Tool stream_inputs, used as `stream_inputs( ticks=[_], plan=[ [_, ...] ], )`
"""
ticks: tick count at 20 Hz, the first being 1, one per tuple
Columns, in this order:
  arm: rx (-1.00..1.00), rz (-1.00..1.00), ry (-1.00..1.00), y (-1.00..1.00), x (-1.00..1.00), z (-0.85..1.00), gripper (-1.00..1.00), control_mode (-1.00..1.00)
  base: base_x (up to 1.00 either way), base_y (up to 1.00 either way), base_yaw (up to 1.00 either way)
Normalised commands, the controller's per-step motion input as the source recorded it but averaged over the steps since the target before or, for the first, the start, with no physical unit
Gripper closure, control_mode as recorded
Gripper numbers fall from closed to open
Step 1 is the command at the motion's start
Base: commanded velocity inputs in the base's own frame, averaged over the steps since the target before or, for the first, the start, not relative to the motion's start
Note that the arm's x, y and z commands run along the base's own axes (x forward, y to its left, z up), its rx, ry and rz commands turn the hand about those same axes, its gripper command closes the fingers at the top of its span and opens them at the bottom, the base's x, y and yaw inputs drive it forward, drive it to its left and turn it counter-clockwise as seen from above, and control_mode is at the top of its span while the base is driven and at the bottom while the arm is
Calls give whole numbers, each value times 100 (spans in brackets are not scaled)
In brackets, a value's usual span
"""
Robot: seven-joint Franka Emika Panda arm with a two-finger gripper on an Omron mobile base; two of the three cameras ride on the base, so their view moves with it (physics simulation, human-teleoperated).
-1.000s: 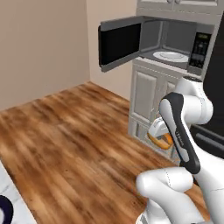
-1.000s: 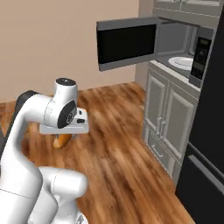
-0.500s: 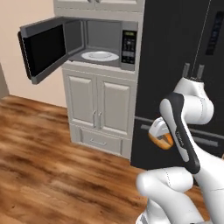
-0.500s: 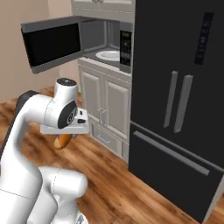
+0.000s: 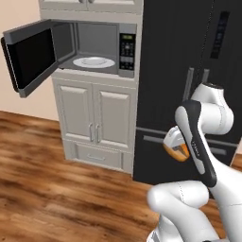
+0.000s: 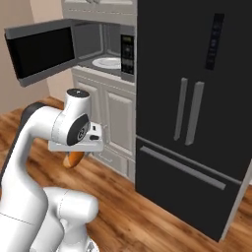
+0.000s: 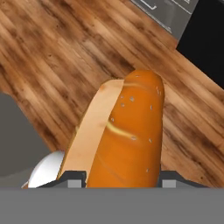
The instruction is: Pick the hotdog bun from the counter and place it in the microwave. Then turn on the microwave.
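The gripper [image 7: 118,177] is clamped on the hotdog bun [image 7: 124,138], which juts out past its fingertips over the wooden floor [image 7: 52,57]. Up and off to the gripper's left, the microwave [image 5: 90,47] stands with its door [image 5: 30,54] swung wide, a white plate [image 5: 93,62] inside; the black fridge [image 6: 197,98] stands just ahead

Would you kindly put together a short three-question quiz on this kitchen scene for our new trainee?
1. True or false: the microwave door stands open.
2. What does the pincer hold? A) a white plate B) the hotdog bun C) nothing
3. Fill in: inside the microwave lies a white ____.

Key:
1. True; the door is swung out to the left.
2. B; the bun sits between the fingertips, over the wooden floor.
3. Plate.
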Motion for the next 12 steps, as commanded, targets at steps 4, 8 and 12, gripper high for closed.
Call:
stream_inputs(
  ticks=[4,8,12],
  plan=[
    [0,0,0,0,0,0,100,100,52,19,0],
    [0,0,0,0,0,0,100,100,56,19,-1],
    [0,0,0,0,0,0,100,100,55,18,-6]
  ],
)
